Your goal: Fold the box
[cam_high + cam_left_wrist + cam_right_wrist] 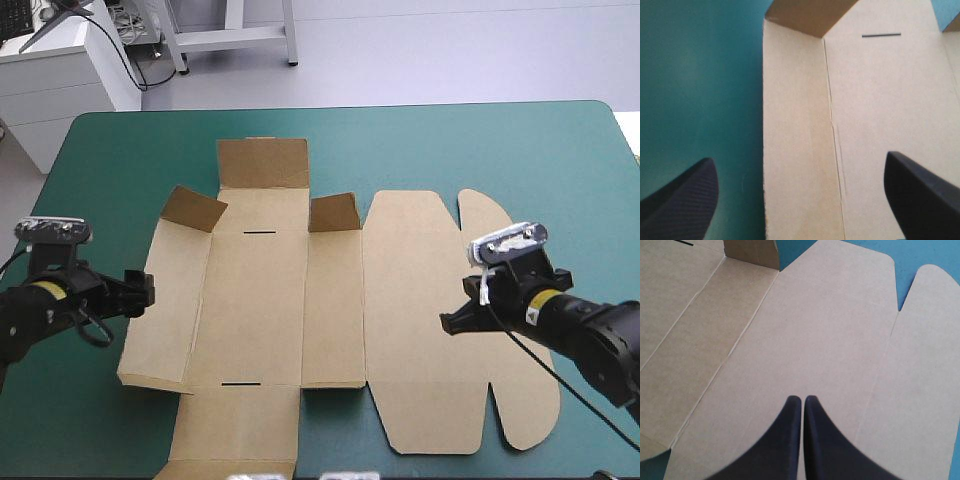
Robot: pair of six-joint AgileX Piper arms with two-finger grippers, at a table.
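Observation:
The brown box (pixel 300 310) lies mostly flat on the teal-green cover, with a far flap and two small corner flaps (pixel 195 208) raised. My left gripper (pixel 140 292) hovers at the box's left edge, open, its fingers astride the left wall panel (pixel 797 150). My right gripper (pixel 452 322) is shut and points across the wide lid panel (pixel 825 340) on the right part of the sheet, with nothing between its fingers.
The table's cover (pixel 90 170) shows bare around the box on the left, far and right sides. A white cabinet (pixel 60 70) stands beyond the far left corner. The box's near flap reaches the table's front edge.

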